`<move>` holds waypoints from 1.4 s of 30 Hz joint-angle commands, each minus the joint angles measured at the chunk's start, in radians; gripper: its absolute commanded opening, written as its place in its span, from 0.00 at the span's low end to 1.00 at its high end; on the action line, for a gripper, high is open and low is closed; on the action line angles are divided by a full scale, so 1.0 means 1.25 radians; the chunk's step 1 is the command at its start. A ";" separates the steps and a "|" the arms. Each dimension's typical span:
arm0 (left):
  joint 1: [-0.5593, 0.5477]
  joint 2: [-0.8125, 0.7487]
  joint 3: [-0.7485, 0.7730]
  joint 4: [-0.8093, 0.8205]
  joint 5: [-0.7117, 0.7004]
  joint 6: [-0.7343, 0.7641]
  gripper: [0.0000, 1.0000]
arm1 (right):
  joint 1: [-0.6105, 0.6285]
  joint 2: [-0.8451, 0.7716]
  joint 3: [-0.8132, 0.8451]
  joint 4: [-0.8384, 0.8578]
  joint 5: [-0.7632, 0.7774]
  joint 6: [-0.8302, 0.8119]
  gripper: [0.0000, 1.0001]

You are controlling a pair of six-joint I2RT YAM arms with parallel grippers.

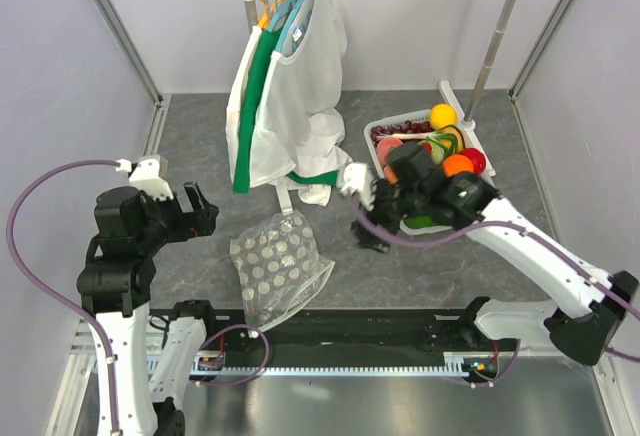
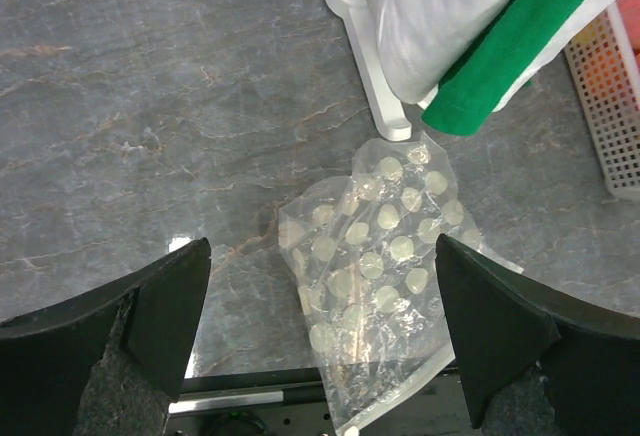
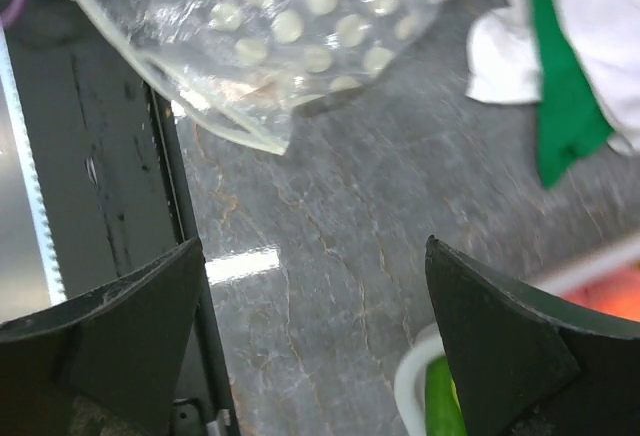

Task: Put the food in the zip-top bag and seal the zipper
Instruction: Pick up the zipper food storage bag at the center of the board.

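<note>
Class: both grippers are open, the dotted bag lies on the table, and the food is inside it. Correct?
No: the food sits in the white basket, not the dotted bag, as the top external view shows. The rest holds.

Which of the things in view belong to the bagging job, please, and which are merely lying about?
Belong to the job:
- dotted zip-top bag, still without food in it
- toy food, piled in the basket

Just lying about:
- white slotted basket, which only holds the food
- mesh garments on hangers
- clothes rack
</note>
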 commanded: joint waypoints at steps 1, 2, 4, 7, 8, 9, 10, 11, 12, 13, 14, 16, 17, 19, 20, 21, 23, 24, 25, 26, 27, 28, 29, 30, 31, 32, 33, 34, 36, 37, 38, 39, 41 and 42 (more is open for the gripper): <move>0.042 -0.013 -0.005 0.016 0.097 -0.051 1.00 | 0.171 0.052 -0.063 0.070 0.119 -0.088 0.98; 0.048 -0.017 -0.004 0.015 0.107 -0.054 1.00 | 0.199 0.059 -0.096 0.098 0.141 -0.120 0.98; 0.058 -0.021 -0.006 0.014 0.120 -0.057 1.00 | 0.282 0.078 -0.129 0.131 0.210 -0.158 0.98; 0.070 -0.024 -0.015 0.012 0.133 -0.064 1.00 | 0.368 0.092 -0.190 0.238 0.259 -0.220 0.96; 0.073 -0.024 -0.021 0.011 0.135 -0.065 1.00 | 0.392 0.095 -0.212 0.294 0.265 -0.236 0.95; 0.077 -0.026 -0.026 0.009 0.138 -0.066 1.00 | 0.432 0.111 -0.220 0.320 0.274 -0.256 0.94; 0.079 -0.026 -0.028 0.011 0.141 -0.069 1.00 | 0.451 0.121 -0.225 0.346 0.294 -0.264 0.91; 0.080 -0.026 -0.037 0.012 0.140 -0.069 1.00 | 0.465 0.135 -0.228 0.383 0.296 -0.274 0.91; 0.081 -0.024 -0.040 0.016 0.140 -0.069 1.00 | 0.490 0.165 -0.227 0.394 0.297 -0.285 0.90; 0.081 -0.024 -0.048 0.018 0.139 -0.069 1.00 | 0.500 0.180 -0.225 0.410 0.306 -0.302 0.89; 0.081 -0.024 -0.050 0.022 0.139 -0.069 1.00 | 0.510 0.213 -0.222 0.437 0.308 -0.307 0.89; 0.081 -0.023 -0.058 0.027 0.133 -0.069 1.00 | 0.519 0.244 -0.213 0.460 0.312 -0.329 0.86; 0.081 -0.024 -0.059 0.029 0.132 -0.067 1.00 | 0.528 0.273 -0.209 0.477 0.318 -0.340 0.86; 0.081 -0.023 -0.065 0.036 0.132 -0.066 1.00 | 0.538 0.304 -0.200 0.495 0.331 -0.372 0.85; 0.081 -0.023 -0.066 0.037 0.133 -0.066 1.00 | 0.543 0.332 -0.197 0.506 0.339 -0.380 0.84; 0.081 -0.022 -0.066 0.039 0.139 -0.066 1.00 | 0.544 0.347 -0.194 0.511 0.344 -0.387 0.81; 0.081 -0.023 -0.066 0.043 0.148 -0.064 1.00 | 0.544 0.384 -0.184 0.535 0.379 -0.393 0.78; 0.081 -0.024 -0.064 0.045 0.155 -0.061 1.00 | 0.543 0.395 -0.184 0.544 0.393 -0.395 0.75; 0.081 -0.026 -0.065 0.048 0.157 -0.059 1.00 | 0.543 0.406 -0.179 0.556 0.404 -0.398 0.72; 0.081 -0.031 -0.066 0.050 0.160 -0.058 1.00 | 0.542 0.421 -0.179 0.560 0.414 -0.399 0.70; 0.081 -0.032 -0.067 0.053 0.163 -0.056 1.00 | 0.539 0.426 -0.177 0.560 0.426 -0.395 0.64; 0.081 -0.034 -0.071 0.055 0.166 -0.054 1.00 | 0.537 0.428 -0.172 0.556 0.430 -0.389 0.60; 0.081 -0.035 -0.072 0.056 0.167 -0.053 1.00 | 0.532 0.423 -0.168 0.551 0.431 -0.370 0.54; 0.081 -0.034 -0.072 0.057 0.161 -0.050 1.00 | 0.528 0.417 -0.165 0.544 0.431 -0.360 0.37; 0.081 -0.032 -0.072 0.057 0.159 -0.048 1.00 | 0.524 0.401 -0.155 0.522 0.427 -0.348 0.29; 0.081 -0.033 -0.072 0.057 0.159 -0.044 0.99 | 0.515 0.391 -0.149 0.509 0.428 -0.322 0.14; 0.081 -0.033 -0.074 0.058 0.160 -0.039 0.99 | 0.507 0.383 -0.134 0.498 0.427 -0.306 0.07; 0.081 -0.033 -0.075 0.061 0.161 -0.037 0.99 | 0.500 0.366 -0.123 0.461 0.427 -0.292 0.00; 0.082 -0.027 -0.072 0.070 0.173 -0.032 0.98 | 0.475 0.348 -0.078 0.399 0.414 -0.221 0.00; 0.081 -0.026 -0.069 0.074 0.181 -0.033 0.98 | 0.451 0.325 -0.062 0.381 0.403 -0.193 0.00; 0.080 -0.026 -0.065 0.080 0.199 -0.039 0.98 | 0.440 0.312 -0.047 0.362 0.391 -0.161 0.00; 0.081 -0.027 -0.055 0.082 0.209 -0.045 0.98 | 0.428 0.301 -0.016 0.327 0.381 -0.101 0.00; 0.081 -0.032 -0.043 0.094 0.233 -0.071 0.98 | 0.386 0.271 0.020 0.281 0.351 -0.030 0.00; 0.082 -0.037 -0.028 0.099 0.238 -0.083 0.98 | 0.371 0.264 0.050 0.242 0.323 0.041 0.00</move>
